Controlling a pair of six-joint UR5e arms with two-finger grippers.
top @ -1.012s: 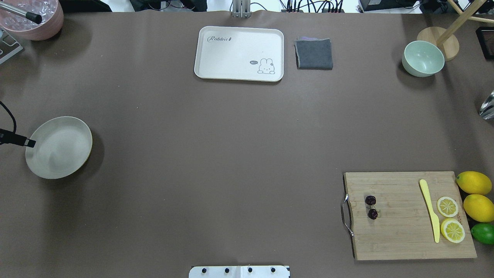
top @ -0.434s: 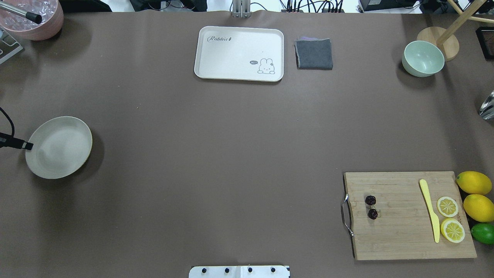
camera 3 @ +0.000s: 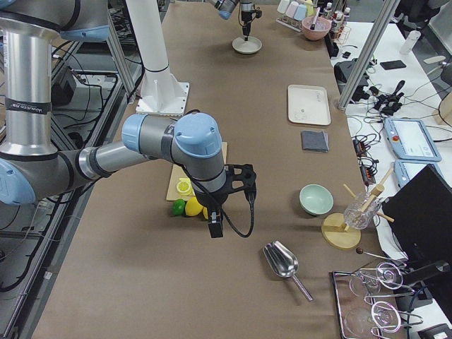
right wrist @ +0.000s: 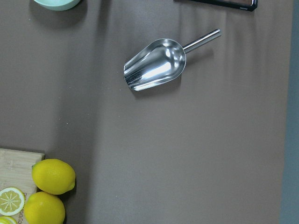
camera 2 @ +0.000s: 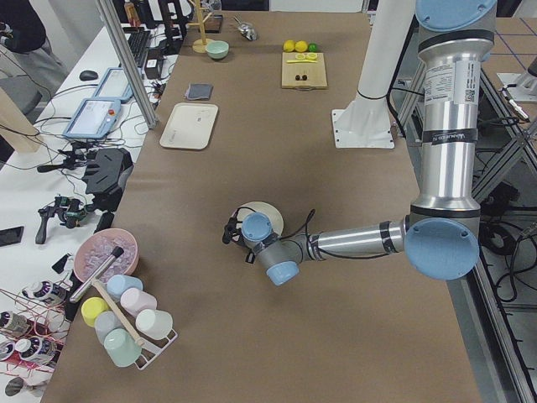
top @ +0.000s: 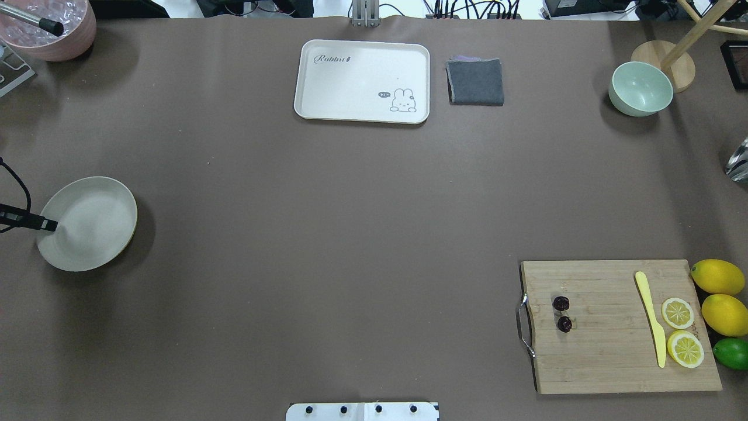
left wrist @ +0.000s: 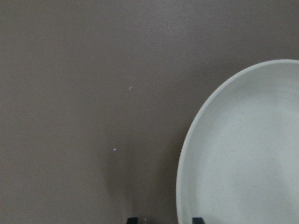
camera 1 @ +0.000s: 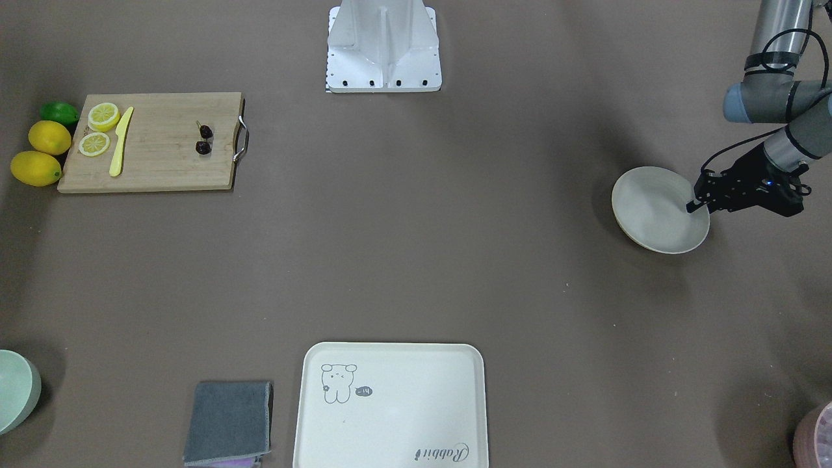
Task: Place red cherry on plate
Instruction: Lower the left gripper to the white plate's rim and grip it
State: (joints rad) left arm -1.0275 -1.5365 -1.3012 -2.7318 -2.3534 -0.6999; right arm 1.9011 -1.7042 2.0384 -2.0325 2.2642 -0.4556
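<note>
Left gripper (camera 1: 691, 207) is hanging at the left plate (top: 93, 228) rim — only its wrist view is showing jaws parted astride it; red cherry (top: 562, 313) is lying on the near-right cutting board (top: 613, 356); right gripper (camera 3: 215, 227) — cannot tell its jaws

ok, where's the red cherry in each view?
Front-facing: red cherry upper left, on the cutting board by its handle.
Overhead: cherry lower right, same spot on the board.
Exterior left: cherry as tiny dark dots at the top, on the board.
Exterior right: hidden; right arm covers most of the board.
Left wrist: not in it.
Right wrist: not in it.
Landmark: the cutting board.
</note>
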